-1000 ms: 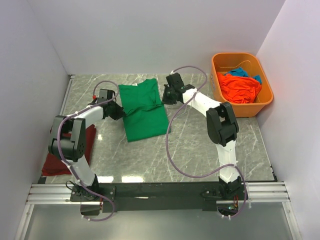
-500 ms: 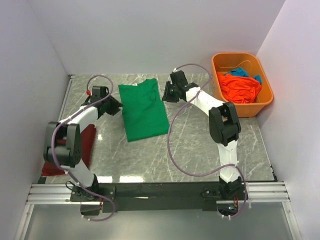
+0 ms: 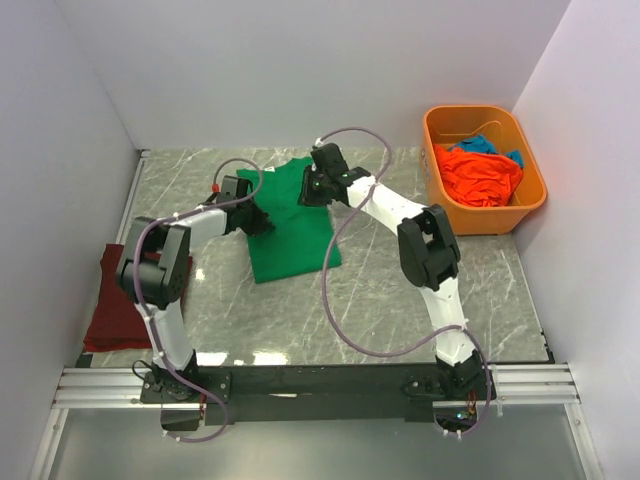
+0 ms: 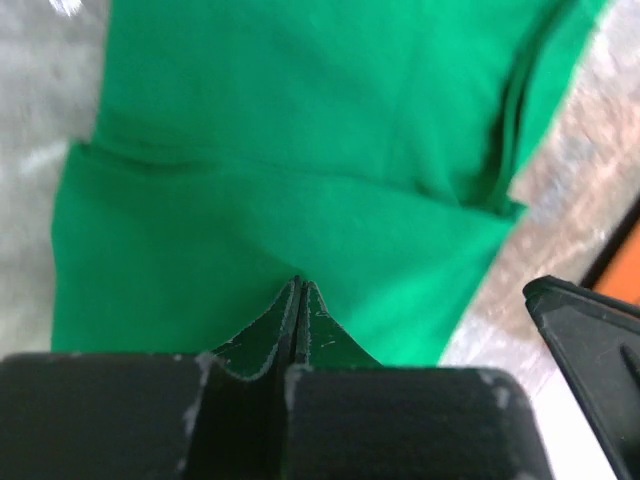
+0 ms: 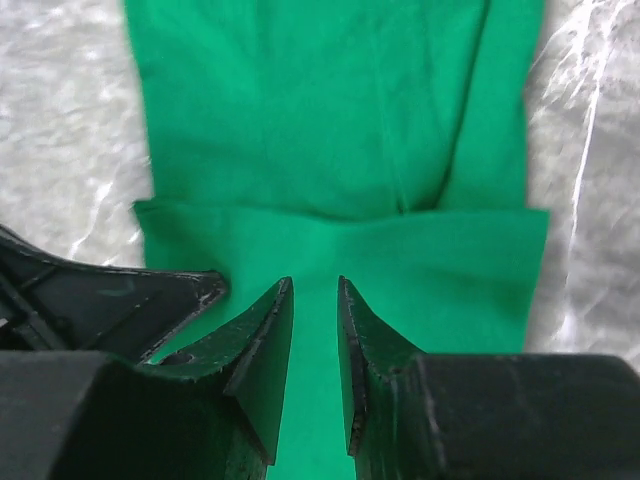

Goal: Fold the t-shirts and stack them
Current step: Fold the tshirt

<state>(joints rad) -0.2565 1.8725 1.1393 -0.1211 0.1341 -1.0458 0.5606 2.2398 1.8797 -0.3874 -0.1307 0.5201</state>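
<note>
- A green t-shirt (image 3: 290, 225) lies partly folded at the middle of the marble table (image 3: 420, 290), with both arms reaching over its far half.
- The left gripper (image 4: 297, 300) is over the shirt's body with its fingers pressed together. Whether cloth is caught between them cannot be told.
- The right gripper (image 5: 313, 290) is over the middle of the shirt's width, its fingers slightly spread and green cloth showing through the gap.
- A maroon t-shirt (image 3: 112, 310) rests at the table's left edge.
- An orange t-shirt (image 3: 480, 175) and a blue t-shirt (image 3: 485, 143) fill the orange tub (image 3: 535, 195) at far right.

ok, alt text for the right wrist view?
The right gripper, jaws slightly apart, hangs over a green t-shirt with a folded edge running across its width. Grey marbled table shows on both sides, and the black left gripper juts in at lower left.
</note>
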